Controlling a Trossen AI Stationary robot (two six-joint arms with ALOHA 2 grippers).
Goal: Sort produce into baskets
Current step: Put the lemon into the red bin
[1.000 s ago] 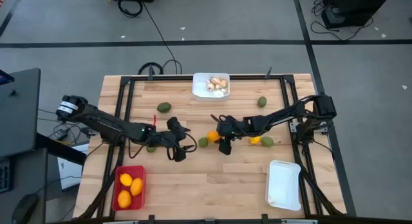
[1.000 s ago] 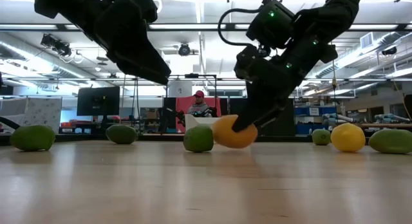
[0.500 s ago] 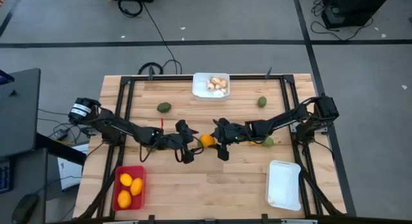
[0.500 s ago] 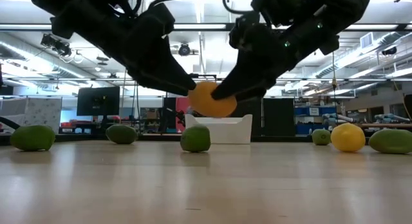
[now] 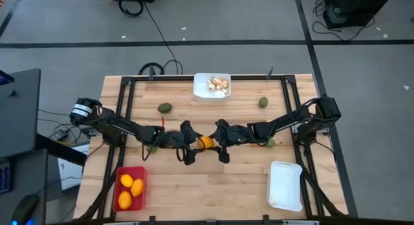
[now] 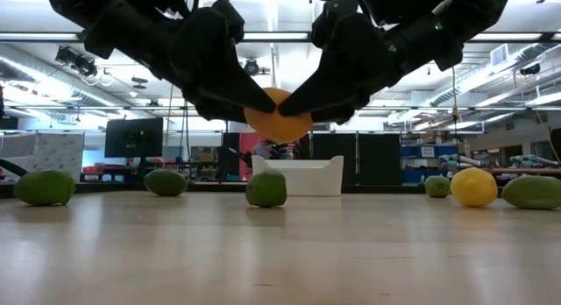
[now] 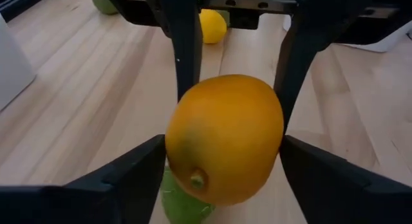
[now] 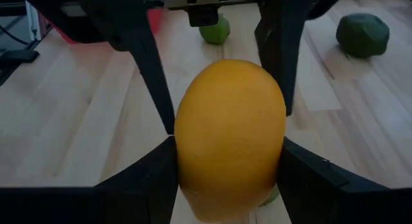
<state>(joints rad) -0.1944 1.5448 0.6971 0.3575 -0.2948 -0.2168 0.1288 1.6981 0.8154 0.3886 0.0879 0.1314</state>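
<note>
1. Red basket (image 5: 129, 188), at the table's front left corner, holds three orange fruits (image 5: 126, 182).
2. White basket (image 5: 211, 85), at the far middle edge, holds pale mushroom-like pieces (image 5: 217, 85); their number is hard to tell.
3. White basket (image 5: 286, 185) at front right looks bare inside.
4. Left gripper (image 5: 193, 145) and right gripper (image 5: 216, 143) meet at mid-table, both clasping one orange fruit (image 6: 278, 115) above the wood.
5. Green fruits (image 5: 165, 108) lie loose on the table (image 5: 213, 180).

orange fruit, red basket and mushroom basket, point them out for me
orange fruit (image 5: 206, 143), high view, its top between both arms
red basket (image 5: 138, 171), high view, bare floor
mushroom basket (image 5: 200, 78), high view, bare corner
</note>
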